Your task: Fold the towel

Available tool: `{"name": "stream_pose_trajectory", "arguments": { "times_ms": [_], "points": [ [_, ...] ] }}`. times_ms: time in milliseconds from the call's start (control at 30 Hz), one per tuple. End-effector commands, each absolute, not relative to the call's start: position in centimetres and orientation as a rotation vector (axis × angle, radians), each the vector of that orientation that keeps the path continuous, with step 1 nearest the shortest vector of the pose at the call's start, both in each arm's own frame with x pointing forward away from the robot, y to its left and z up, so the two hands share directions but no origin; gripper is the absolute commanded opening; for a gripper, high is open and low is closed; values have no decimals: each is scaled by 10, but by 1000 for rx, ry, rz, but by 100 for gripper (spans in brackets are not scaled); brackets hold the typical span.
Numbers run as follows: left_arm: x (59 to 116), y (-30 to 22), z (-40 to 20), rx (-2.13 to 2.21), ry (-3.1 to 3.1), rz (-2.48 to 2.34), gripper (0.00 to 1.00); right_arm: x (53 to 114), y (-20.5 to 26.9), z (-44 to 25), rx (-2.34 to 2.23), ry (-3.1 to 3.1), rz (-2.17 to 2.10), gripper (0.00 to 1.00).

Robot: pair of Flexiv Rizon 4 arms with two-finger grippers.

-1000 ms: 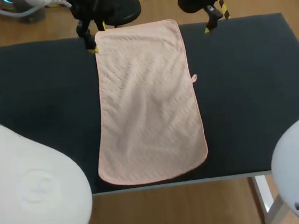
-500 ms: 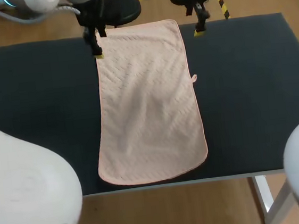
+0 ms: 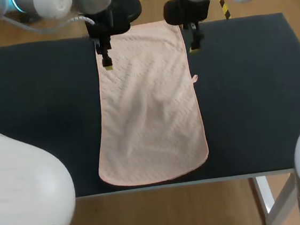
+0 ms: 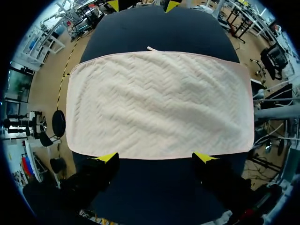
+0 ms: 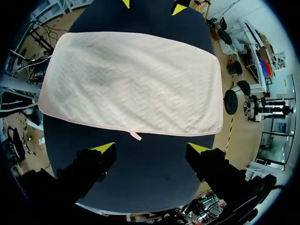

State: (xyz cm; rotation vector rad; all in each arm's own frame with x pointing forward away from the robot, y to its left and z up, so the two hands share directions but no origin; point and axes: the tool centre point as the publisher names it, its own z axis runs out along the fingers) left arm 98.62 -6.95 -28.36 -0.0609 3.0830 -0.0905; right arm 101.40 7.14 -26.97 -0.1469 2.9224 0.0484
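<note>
The pink towel lies spread flat on the dark table, and the left gripper and right gripper flank its far end, both wide open and empty, so the grasp seems pending: next, each likely lowers and pinches its towel corner.

Both arms draw nearer along the bench. The left gripper slides from the far left corner of the towel to a spot further along its left edge. The right gripper moves in from well right of the towel to just beside its right edge.
</note>
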Motion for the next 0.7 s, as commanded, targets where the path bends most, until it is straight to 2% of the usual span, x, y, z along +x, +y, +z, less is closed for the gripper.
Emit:
{"name": "stream_pose_trajectory", "arguments": {
  "times_ms": [33,700],
  "points": [
    [979,-70,-311,-88,3084,-107,100,1014,67,-290,-98,2936,106,100],
    [985,-45,-370,-95,3109,-100,100,1021,76,-368,-58,3036,48,100]
  ]
}}
